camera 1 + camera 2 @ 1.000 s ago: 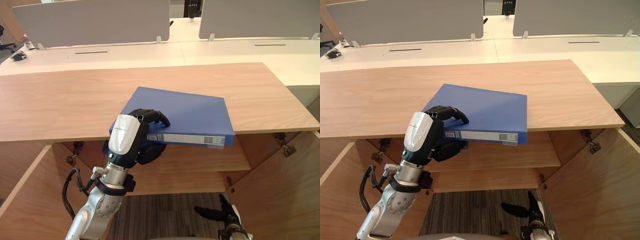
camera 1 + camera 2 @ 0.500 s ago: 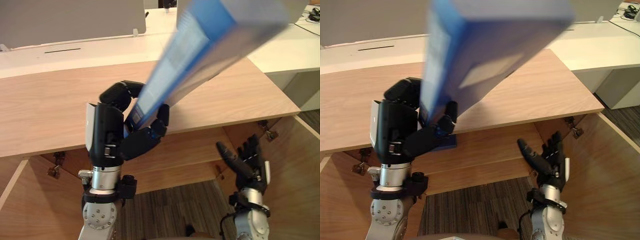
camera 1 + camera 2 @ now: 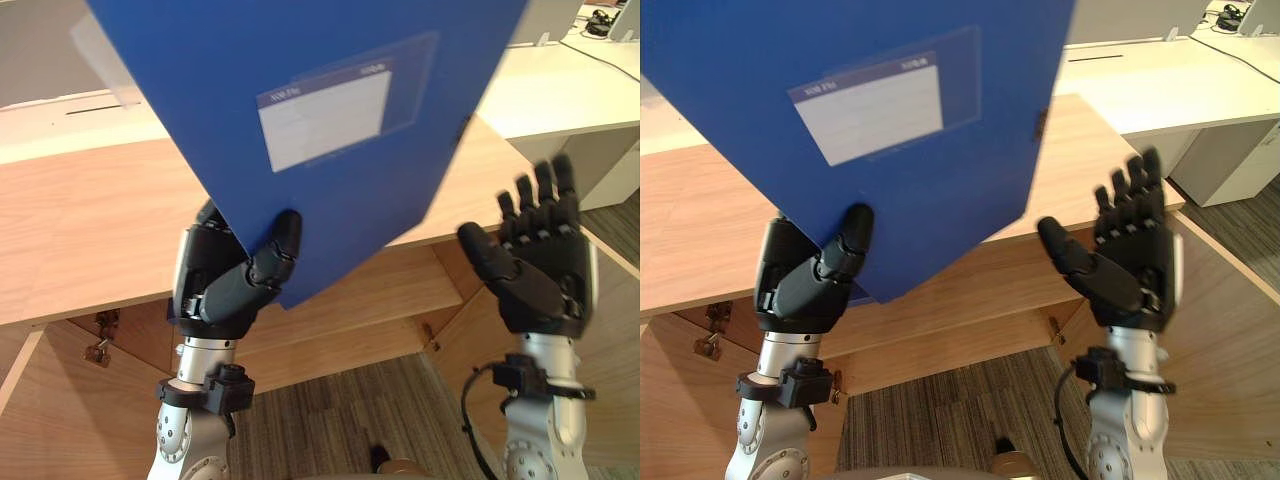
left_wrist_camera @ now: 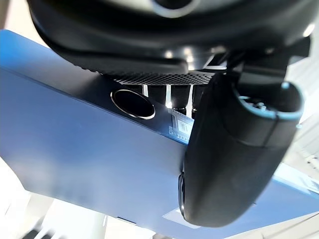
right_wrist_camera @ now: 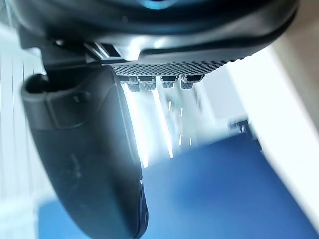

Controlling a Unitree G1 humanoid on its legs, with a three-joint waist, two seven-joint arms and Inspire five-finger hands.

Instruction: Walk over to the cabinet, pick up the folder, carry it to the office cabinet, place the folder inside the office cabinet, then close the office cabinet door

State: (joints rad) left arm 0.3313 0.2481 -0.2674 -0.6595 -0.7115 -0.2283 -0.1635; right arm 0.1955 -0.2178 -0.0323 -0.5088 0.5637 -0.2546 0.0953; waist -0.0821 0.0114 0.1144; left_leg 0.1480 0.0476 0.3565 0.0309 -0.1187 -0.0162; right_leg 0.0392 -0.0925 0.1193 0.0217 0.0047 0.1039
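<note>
The left hand is gripping the blue folder by its lower corner. The thumb is pressing on the face turned toward the head camera, and the fingers are curling round behind it. The folder is standing up in the air, tilted, above the front edge of the cabinet top and touching no surface. A white label in a clear pocket is showing on the folder's near face. In the left wrist view the thumb is lying across the folder, close to a round metal-rimmed hole in it.

The right hand is hanging in the air off the folder's right edge, near it but apart from it. Its fingers are pointing straight up, its thumb is spreading toward the folder, and it is holding nothing. In the right wrist view the blue of the folder is showing past that hand's thumb.

Below the wooden top the cabinet is standing open. A shelf is running across its inside, and the right door is swinging out toward the robot at the right front corner. A white desk is sitting beyond the back edge of the cabinet top, and striped grey carpet is lying in front of the cabinet.
</note>
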